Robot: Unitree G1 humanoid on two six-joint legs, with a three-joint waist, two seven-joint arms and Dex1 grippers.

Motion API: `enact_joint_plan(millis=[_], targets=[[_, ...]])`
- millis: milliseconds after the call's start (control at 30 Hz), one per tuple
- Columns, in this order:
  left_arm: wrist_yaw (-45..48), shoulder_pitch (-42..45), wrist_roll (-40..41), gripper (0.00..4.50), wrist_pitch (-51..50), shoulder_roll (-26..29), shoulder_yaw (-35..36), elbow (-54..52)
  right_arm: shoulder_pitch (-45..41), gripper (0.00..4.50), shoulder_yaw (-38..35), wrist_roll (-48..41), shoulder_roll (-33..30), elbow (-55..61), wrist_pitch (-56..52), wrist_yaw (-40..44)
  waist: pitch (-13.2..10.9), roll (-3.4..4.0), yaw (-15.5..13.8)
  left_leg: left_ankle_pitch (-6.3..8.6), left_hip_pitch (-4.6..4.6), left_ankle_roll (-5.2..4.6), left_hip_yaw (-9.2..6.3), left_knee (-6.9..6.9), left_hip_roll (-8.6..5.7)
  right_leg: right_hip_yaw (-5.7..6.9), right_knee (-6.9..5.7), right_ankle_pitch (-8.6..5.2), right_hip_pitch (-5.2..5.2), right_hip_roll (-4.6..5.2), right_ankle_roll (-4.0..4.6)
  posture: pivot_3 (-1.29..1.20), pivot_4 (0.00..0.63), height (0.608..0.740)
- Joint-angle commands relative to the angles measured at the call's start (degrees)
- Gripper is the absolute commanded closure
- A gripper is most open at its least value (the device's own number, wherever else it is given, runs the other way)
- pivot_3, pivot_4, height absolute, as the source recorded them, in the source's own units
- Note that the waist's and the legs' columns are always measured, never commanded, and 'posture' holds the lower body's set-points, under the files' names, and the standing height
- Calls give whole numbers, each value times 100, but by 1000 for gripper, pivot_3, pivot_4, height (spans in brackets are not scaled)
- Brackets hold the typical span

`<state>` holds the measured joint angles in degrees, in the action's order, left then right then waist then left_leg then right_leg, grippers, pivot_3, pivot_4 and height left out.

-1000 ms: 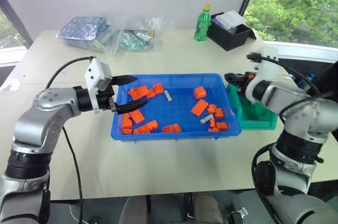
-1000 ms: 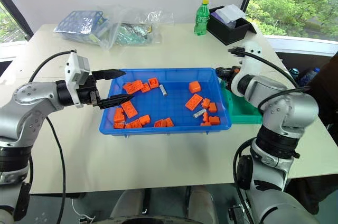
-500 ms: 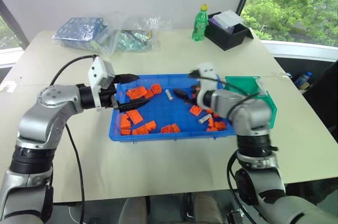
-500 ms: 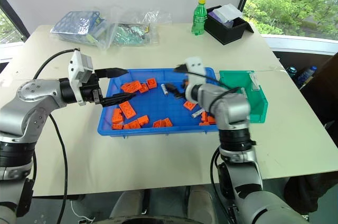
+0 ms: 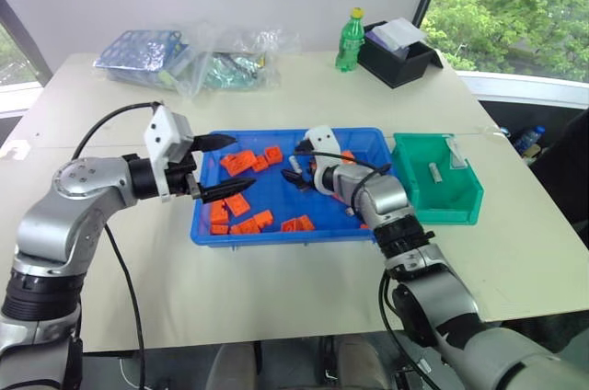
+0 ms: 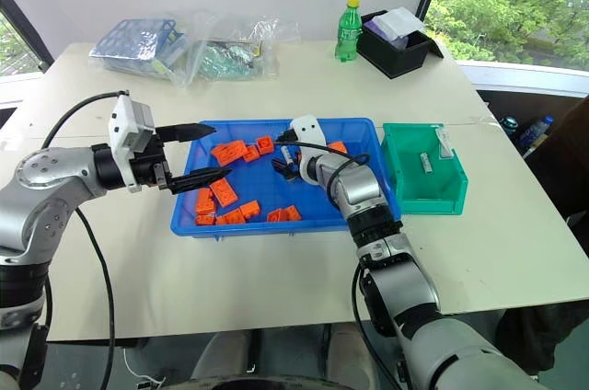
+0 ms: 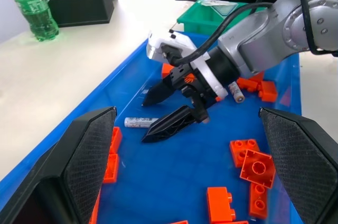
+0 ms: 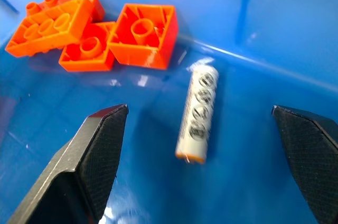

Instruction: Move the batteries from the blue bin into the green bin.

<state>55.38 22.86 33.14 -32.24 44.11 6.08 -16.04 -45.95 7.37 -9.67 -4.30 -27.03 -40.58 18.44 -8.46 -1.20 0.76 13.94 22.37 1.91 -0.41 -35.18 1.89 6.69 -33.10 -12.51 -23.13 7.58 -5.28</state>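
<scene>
- The table [image 5: 304, 280] was a pale beige top that carried everything else.
- The blue bin [image 5: 276, 233] sat near the middle of the table, a wide shallow tray with orange bricks [image 5: 241, 163] scattered over its floor, most of them toward its left half.
- The green bin [image 5: 457, 210] stood just beside the blue bin on its right, and one of the batteries [image 5: 434, 172] lay on its floor, with a white label [image 5: 456, 153] on its back part.
- A heap of clear plastic bags [image 5: 230, 59] and a blue mesh basket [image 5: 143, 45] lay at the far left of the table; a black box [image 5: 398, 51] and a green bottle [image 5: 350, 40] stood at the far side.
- The left gripper [image 5: 226, 166] hung over the left end of the blue bin, its two black fingers spread apart with nothing between them.
- The right gripper [image 7: 158, 113] reached into the blue bin near its far wall, jaws wide apart and empty, the tips pointing down at a battery.
- That battery [image 8: 197, 111] lay flat on the blue floor close to the bin's far wall, between the spread fingers in the right wrist view but not touched by them, with three orange bricks near it.
- Another battery [image 7: 235, 91] lay further along the blue bin beside more bricks.
</scene>
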Motion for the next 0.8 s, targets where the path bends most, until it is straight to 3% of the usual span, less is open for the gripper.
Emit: enact_joint_plan(millis=[33, 200, 233, 433, 600, 800], targets=[[-28, 60, 59, 0, 42, 63, 179, -153, -31, 1370, -83, -24, 61, 86, 0, 91, 0, 0, 2, 0, 0, 0, 0, 0, 0, 0, 0, 0, 0, 0, 0, 0, 150, 723], [8, 167, 37, 0, 102, 11, 73, -45, 157, 4137, -123, -105, 54, 700, -334, 120, 0, 1, -2, 0, 1, 0, -1, 1, 0, 0, -2, 1, 2, 0, 1, 0, 150, 723], [21, 193, 34, 0, 111, -3, 48, -21, 200, 4441, -161, -144, 37, 906, -468, 114, -1, 1, -6, 0, 1, 0, -1, 1, 0, 0, -2, 1, 2, 0, 1, 0, 150, 723], [132, 296, 5, 0, 160, -96, -89, 101, 517, 4421, -1078, -585, -289, 2799, -1711, -239, -1, 2, -37, 0, 6, 0, -1, -1, -1, 0, 0, 1, 3, 1, 0, 0, 150, 723], [272, 346, -42, 0, 245, -240, -241, 246, 806, 4421, -2431, -937, -1325, 4426, -3075, -395, -1, 1, -159, 1, 7, 1, 0, -2, -3, 0, 11, -1, -1, 3, 0, 0, 150, 723], [447, 479, -82, 0, 353, -390, -455, 430, 1311, 4421, -3556, -1085, -2231, 5145, -3996, -329, -1, 2, -138, 1, 7, 2, 11, 2, 3, 1, 26, -2, 5, 3, 0, 0, 150, 723]])
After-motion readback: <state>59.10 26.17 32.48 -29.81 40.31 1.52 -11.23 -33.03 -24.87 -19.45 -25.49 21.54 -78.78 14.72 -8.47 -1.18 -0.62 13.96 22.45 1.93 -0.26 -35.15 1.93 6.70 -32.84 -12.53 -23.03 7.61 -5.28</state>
